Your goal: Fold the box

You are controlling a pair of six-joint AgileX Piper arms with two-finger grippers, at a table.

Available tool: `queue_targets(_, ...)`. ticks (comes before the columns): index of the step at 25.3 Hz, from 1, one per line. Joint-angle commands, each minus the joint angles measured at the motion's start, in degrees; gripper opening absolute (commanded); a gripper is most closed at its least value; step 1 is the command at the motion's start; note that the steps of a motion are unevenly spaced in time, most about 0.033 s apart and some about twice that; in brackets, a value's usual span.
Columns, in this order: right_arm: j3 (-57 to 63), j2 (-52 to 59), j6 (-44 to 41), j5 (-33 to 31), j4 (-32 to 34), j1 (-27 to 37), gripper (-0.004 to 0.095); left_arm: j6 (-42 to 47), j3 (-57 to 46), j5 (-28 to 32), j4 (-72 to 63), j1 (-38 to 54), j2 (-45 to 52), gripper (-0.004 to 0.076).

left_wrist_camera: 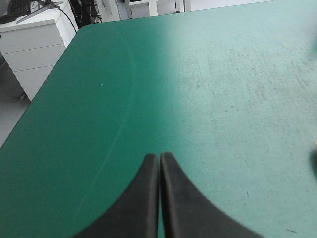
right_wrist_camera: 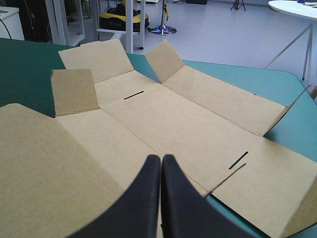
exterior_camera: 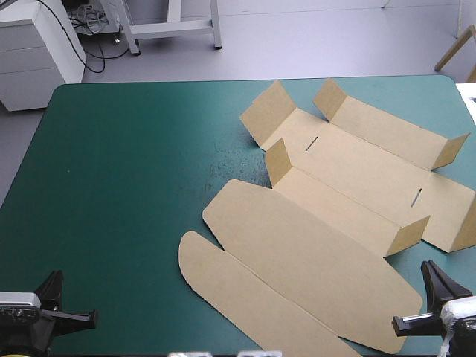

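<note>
The brown box (exterior_camera: 327, 216) lies as a cut sheet on the right half of the teal-green table, mostly flat, with several small flaps standing up at its far end and its rounded lid panels toward the near edge. My right gripper (exterior_camera: 418, 321) sits at the near right corner, shut, just off the sheet's near right edge. In the right wrist view the box (right_wrist_camera: 163, 114) spreads ahead of the right gripper (right_wrist_camera: 161, 159), two slots showing in its panels. My left gripper (exterior_camera: 93, 317) rests at the near left, shut, far from the box; the left gripper (left_wrist_camera: 159, 157) looks over bare cover.
The teal-green cover (exterior_camera: 119, 186) is bare across the left half. A white cabinet (exterior_camera: 37, 52) stands beyond the table's far left corner.
</note>
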State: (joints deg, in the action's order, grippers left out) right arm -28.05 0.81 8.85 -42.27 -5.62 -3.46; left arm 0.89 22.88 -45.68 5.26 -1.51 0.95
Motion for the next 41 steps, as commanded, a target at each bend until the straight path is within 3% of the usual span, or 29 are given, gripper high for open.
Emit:
queue_targets(1, -1.7, -1.3, 0.3, 4.2, -0.1, 0.3, -0.0014, 0.2, 1.2, 4.6, 0.0, -0.1, 0.8, -0.001)
queue_targets(29, -1.7, -1.3, 0.3, 4.2, -0.1, 0.3, -0.0001, -0.1, 1.1, 4.9, 0.0, -0.1, 0.8, -0.001)
queue_targets(31, -1.7, -1.3, 0.3, 4.2, -0.1, 0.3, 0.0127, -0.1, 1.1, 4.9, 0.0, -0.1, 0.8, -0.001)
queue_targets(34, -1.7, -1.3, -1.3, 4.2, 1.1, 0.3, 0.0642, -0.1, 1.1, 4.9, 0.0, -0.1, 0.8, -0.001)
queue_targets(36, -1.7, -1.3, -3.6, 4.2, 2.9, 0.3, 0.0894, -0.1, 1.1, 4.9, 0.0, -0.1, 0.8, -0.001)
queue_targets(37, -1.7, -1.3, -3.8, 4.2, 3.0, 0.3, 0.0933, 0.2, 1.1, 4.9, 0.0, -0.1, 0.8, -0.001)
queue_targets(41, -1.7, -1.3, -4.0, 4.2, 3.4, 0.3, 0.0928, 0.2, 1.1, 4.9, 0.0, -0.1, 0.8, -0.001)
